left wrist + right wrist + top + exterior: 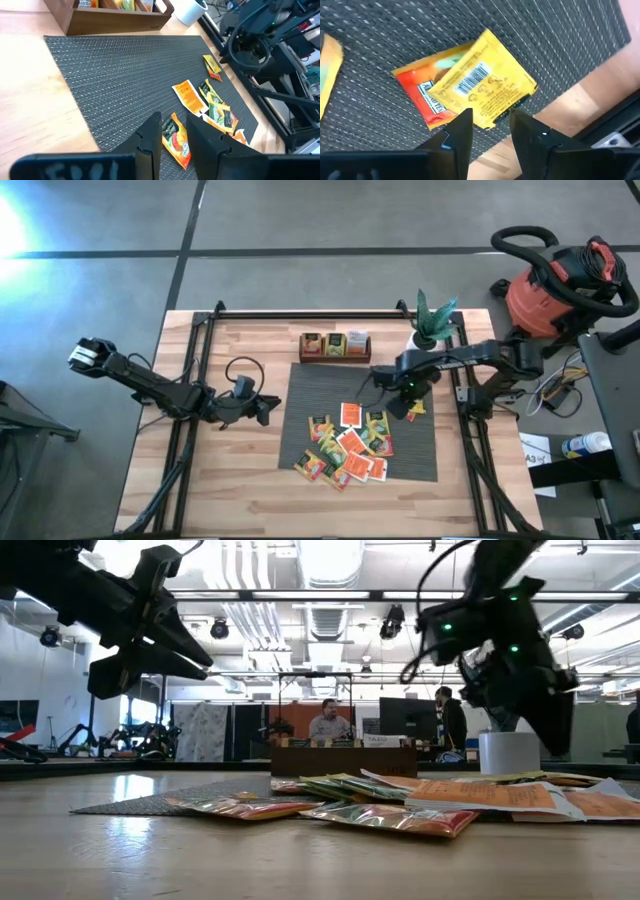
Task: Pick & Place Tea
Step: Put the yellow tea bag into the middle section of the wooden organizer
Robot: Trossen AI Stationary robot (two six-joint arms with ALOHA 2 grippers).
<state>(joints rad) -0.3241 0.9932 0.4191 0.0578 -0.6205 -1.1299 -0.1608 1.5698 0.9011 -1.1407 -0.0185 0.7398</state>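
Observation:
Several tea sachets, orange-red, yellow and green, lie in a loose pile (350, 448) on the grey ribbed mat (320, 385). Apart from the pile, near the mat's right edge, a yellow sachet (480, 90) lies partly over an orange-red one (417, 92). My right gripper (490, 127) hangs open just above these two, pointing steeply down, its fingertips over the yellow sachet's near edge. My left gripper (173, 132) hovers open at the mat's left edge (265, 408), well above the table and holding nothing. It points across the mat toward the pile (215, 107).
A dark brown wooden tray (335, 348) with sachets standing in it sits at the mat's far edge. A white cup with a green plant (425, 335) stands at the far right. Black rails (200, 380) run along the table's sides. A red shop vacuum (555, 290) stands off the table.

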